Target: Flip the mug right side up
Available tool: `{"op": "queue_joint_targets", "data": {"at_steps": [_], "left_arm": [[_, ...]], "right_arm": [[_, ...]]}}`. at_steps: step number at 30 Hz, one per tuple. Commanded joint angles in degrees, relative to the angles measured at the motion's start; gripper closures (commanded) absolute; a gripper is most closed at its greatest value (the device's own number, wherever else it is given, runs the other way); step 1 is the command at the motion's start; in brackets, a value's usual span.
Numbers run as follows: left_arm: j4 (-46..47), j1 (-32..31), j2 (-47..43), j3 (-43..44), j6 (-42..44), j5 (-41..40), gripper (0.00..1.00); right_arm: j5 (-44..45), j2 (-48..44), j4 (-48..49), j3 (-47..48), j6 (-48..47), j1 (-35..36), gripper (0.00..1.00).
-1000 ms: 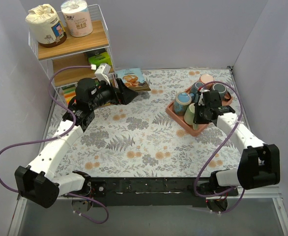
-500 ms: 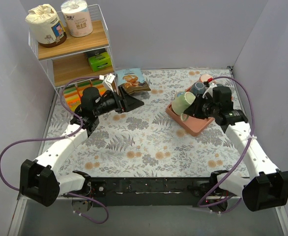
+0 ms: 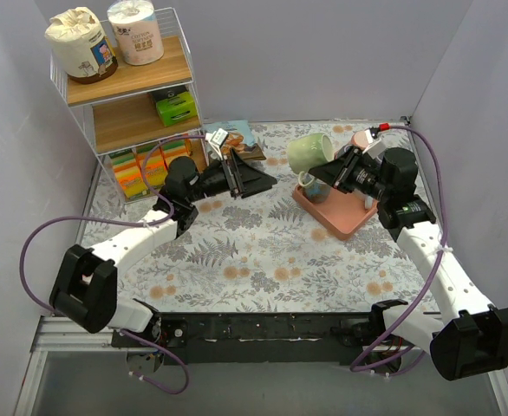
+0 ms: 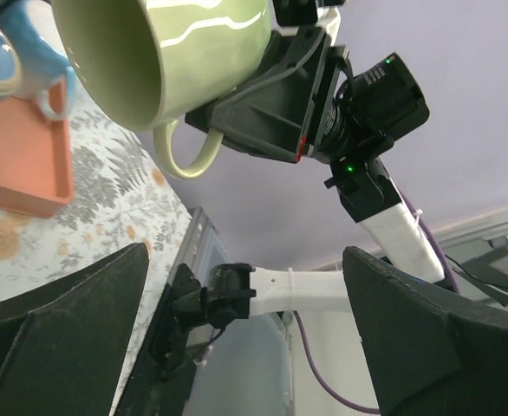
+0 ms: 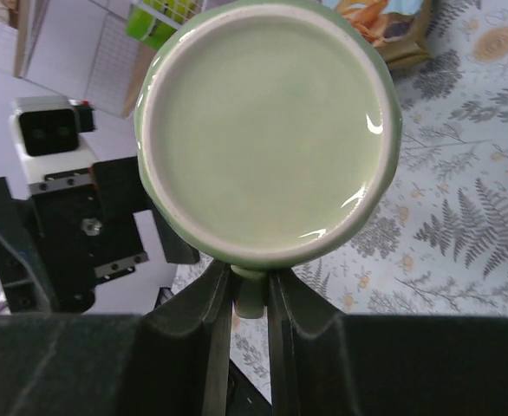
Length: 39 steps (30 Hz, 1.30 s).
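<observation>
The light green mug hangs in the air on its side above the left end of the salmon tray, mouth facing left. My right gripper is shut on its handle. In the right wrist view the mug's base faces the camera and the fingers clamp the handle. My left gripper is open and empty, just left of the mug and pointing at it. In the left wrist view the mug shows its open mouth, with the handle below it.
A blue mug and other cups stand on the tray. A snack bag lies at the back of the floral mat. A wire shelf with paper rolls, a green box and tea boxes stands at the back left.
My right gripper has lifted the green mug off the tray, up and to the left, and tipped it onto its side. My left arm has swung right towards it.
</observation>
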Motion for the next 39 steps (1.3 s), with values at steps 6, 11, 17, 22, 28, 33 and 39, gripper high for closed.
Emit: {"op": "queue_joint_targets", "data": {"at_steps": [6,11,17,22,28,33,39], "left_arm": [[15.6,-6.7,6.8,1.3,-9.6,-1.5,0.14],[26.4,-7.7,8.4,0.0,-14.8,-4.0,0.20],[34.4,-8.3,11.0,-0.5,-18.8,-7.7,0.35],[34.0,-9.5,11.7,0.7,-18.7,-10.5,0.37],[34.5,-9.9,12.5,1.2,-20.8,-13.1,0.40],[35.8,-9.9,13.4,1.2,-21.9,-13.7,0.51],[35.8,-10.2,14.1,1.7,-21.8,-13.2,0.59]], "right_arm": [[-3.7,-1.1,20.4,0.3,10.6,2.9,0.99],[-5.2,-1.5,24.2,-0.1,14.0,3.5,0.99],[-6.0,-2.6,25.7,-0.7,15.7,3.8,0.99],[-6.6,-3.1,26.5,-1.6,16.9,4.0,0.99],[-7.6,-3.5,29.0,-2.5,16.7,4.3,0.99],[-7.5,-3.9,29.5,-3.1,17.5,4.6,0.99],[-8.2,-3.4,30.8,-3.7,18.2,4.9,0.99]]}}
